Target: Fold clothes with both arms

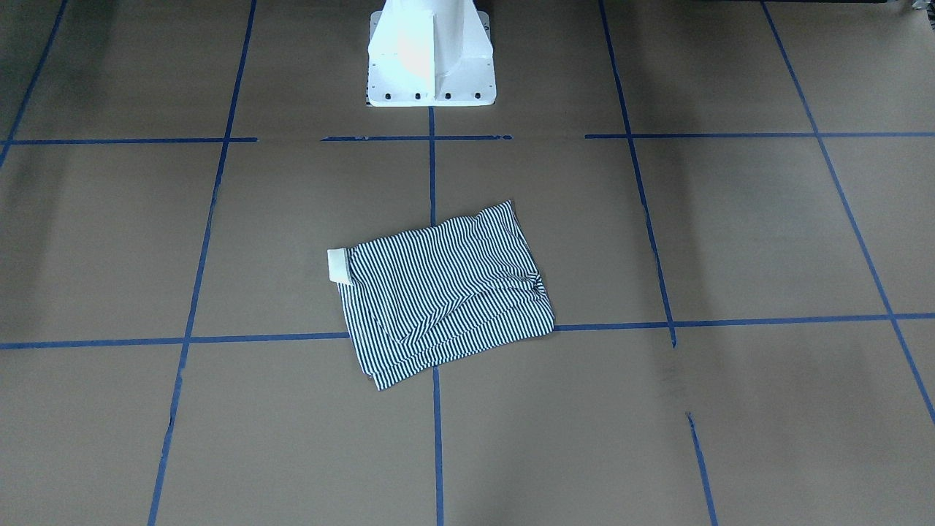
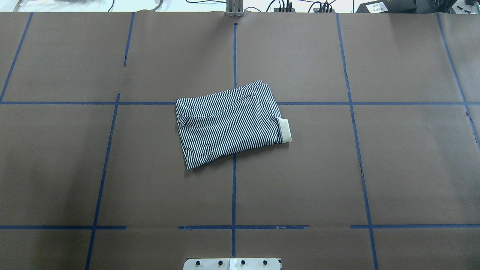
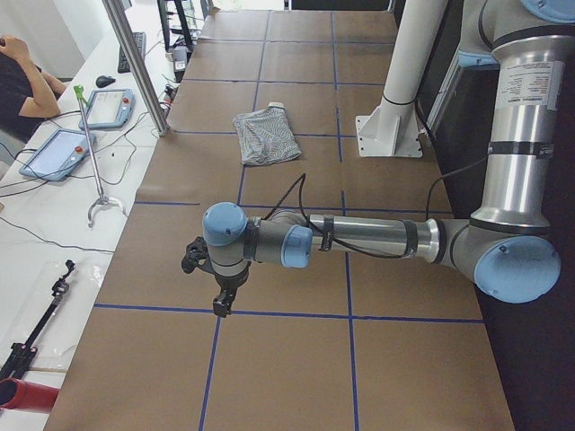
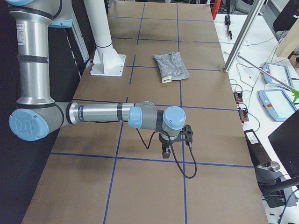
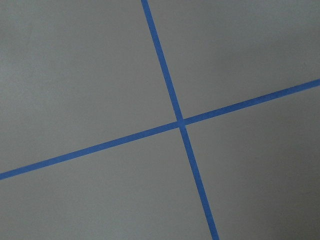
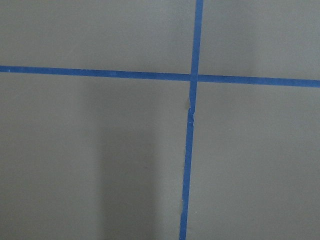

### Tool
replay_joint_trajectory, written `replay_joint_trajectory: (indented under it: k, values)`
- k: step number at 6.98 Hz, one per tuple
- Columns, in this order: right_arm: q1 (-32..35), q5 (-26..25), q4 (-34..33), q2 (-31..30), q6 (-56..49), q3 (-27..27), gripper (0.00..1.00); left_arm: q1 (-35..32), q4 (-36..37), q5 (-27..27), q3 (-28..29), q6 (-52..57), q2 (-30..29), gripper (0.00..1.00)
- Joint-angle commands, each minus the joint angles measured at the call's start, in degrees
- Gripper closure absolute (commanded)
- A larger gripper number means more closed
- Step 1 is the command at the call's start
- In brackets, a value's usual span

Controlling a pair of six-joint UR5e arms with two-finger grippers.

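Note:
The striped polo shirt (image 1: 445, 292) lies folded into a compact rectangle near the table's middle, its cream collar (image 1: 338, 266) sticking out at one end. It also shows in the overhead view (image 2: 228, 123) and in both side views (image 3: 267, 136) (image 4: 171, 66). My left gripper (image 3: 218, 301) hangs over bare table far from the shirt, near the table's left end. My right gripper (image 4: 166, 151) hangs likewise near the right end. Both point down and hold nothing that I can see; whether they are open or shut I cannot tell. The wrist views show only brown table and blue tape.
The white pedestal base (image 1: 431, 58) stands at the robot's edge of the table. Blue tape lines (image 2: 234, 150) grid the brown surface. Beside the table are teach pendants (image 3: 58, 153), a metal post (image 3: 135, 63) and a seated person (image 3: 22, 81).

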Motion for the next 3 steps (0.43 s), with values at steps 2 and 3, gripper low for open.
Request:
replay_joint_trajectory:
  k: [2, 3]
  values:
    - [0.00, 0.00, 0.00, 0.32, 0.15, 0.11, 0.00, -0.06, -0.52, -0.25, 0.13, -14.55, 0.01, 0.00]
    - [0.00, 0.00, 0.00, 0.32, 0.24, 0.11, 0.00, 0.03, -0.53, -0.25, 0.30, -14.57, -0.08, 0.00]
